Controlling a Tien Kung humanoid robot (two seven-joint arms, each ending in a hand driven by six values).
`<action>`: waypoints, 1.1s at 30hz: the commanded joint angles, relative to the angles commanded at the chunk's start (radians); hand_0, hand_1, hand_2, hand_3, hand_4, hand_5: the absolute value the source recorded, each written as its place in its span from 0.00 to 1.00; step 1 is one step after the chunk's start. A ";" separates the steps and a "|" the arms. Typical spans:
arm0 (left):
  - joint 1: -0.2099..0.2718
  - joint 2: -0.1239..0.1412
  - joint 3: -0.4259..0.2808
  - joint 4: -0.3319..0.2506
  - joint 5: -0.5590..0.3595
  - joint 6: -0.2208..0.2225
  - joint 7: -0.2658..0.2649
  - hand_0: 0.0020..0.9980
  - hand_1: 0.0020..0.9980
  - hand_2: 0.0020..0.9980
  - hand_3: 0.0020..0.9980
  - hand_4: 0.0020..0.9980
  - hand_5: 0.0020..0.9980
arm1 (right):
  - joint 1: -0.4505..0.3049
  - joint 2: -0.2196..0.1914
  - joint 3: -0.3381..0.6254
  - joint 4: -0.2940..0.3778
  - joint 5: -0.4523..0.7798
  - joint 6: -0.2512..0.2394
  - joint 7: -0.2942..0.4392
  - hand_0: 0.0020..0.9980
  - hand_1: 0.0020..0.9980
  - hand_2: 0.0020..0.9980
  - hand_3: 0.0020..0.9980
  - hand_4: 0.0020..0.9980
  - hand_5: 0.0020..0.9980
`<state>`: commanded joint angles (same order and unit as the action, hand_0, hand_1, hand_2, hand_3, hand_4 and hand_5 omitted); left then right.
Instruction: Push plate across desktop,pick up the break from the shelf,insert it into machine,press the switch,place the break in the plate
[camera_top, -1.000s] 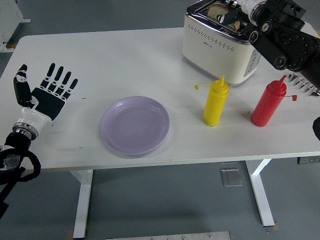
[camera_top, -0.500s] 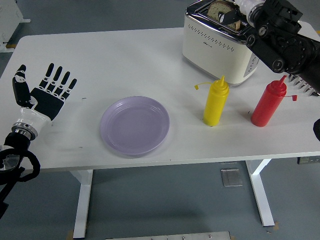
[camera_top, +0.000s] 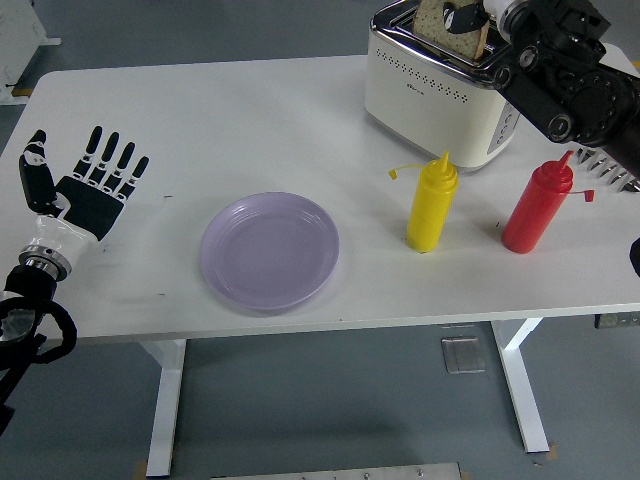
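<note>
A cream toaster (camera_top: 440, 95) stands at the table's far right. My right hand (camera_top: 472, 20) is shut on a slice of bread (camera_top: 447, 28) and holds it upright, partly raised out of the toaster's top slot. A lilac plate (camera_top: 269, 250) lies empty in the middle of the table near the front. My left hand (camera_top: 88, 180) rests open, fingers spread, flat over the table's left edge, far from the plate.
A yellow squeeze bottle (camera_top: 431, 204) and a red squeeze bottle (camera_top: 536, 206) stand in front of the toaster, right of the plate. A metal rack (camera_top: 605, 170) shows at the right edge under my right arm.
My right hand has lifted the bread higher out of the toaster slot. My left hand has shifted slightly left.
</note>
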<state>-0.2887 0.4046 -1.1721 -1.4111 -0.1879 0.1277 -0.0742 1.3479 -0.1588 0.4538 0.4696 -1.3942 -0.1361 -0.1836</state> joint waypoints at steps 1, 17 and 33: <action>0.000 0.000 0.000 0.000 -0.001 0.000 0.000 0.78 0.68 0.62 0.63 0.75 1.00 | 0.000 -0.004 0.009 0.006 -0.006 -0.005 0.002 0.36 0.45 0.38 0.51 0.31 0.00; 0.006 0.000 -0.016 -0.007 -0.029 -0.001 0.011 0.78 0.68 0.62 0.63 0.76 1.00 | 0.004 -0.074 0.214 0.214 -0.175 -0.029 -0.001 0.34 0.43 0.38 0.47 0.35 0.00; 0.008 -0.004 -0.039 -0.005 -0.027 -0.001 0.013 0.78 0.68 0.62 0.63 0.76 1.00 | -0.028 -0.140 0.222 0.563 -0.167 0.050 -0.100 0.35 0.42 0.37 0.47 0.34 0.00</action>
<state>-0.2807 0.4003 -1.2112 -1.4158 -0.2150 0.1266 -0.0615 1.3201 -0.2983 0.6762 1.0321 -1.5613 -0.0859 -0.2835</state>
